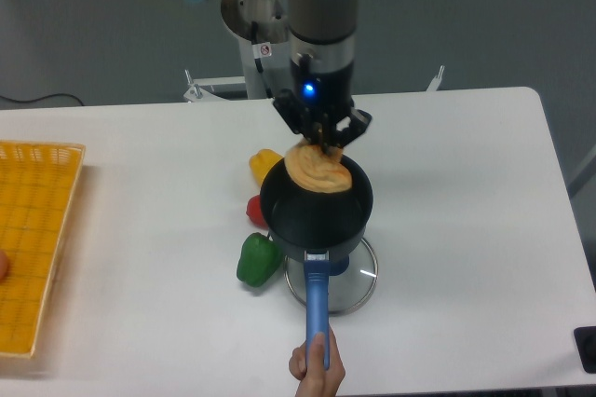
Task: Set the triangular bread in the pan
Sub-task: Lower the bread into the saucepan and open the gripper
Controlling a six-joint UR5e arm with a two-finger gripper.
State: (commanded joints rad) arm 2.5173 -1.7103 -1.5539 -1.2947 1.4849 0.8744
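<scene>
Bread (318, 171), triangular and tan-orange, hangs at the far rim of the pan (317, 220), its upper edge pinched in the narrowly closed gripper (325, 142). A hand (317, 369) holds the blue handle (318, 302), with the pan raised above a glass lid (361, 283). Risk: the bread hangs above the rim, so release here may tip it outward toward the yellow pepper (264, 165); any waver of the handheld pan worsens this.

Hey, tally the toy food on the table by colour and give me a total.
Yellow: 1, bell pepper
Red: 1, piece half hidden by the pan
Green: 1, bell pepper
Tan-orange: 1, triangular bread at the pan's rim under the gripper
Total: 4
</scene>
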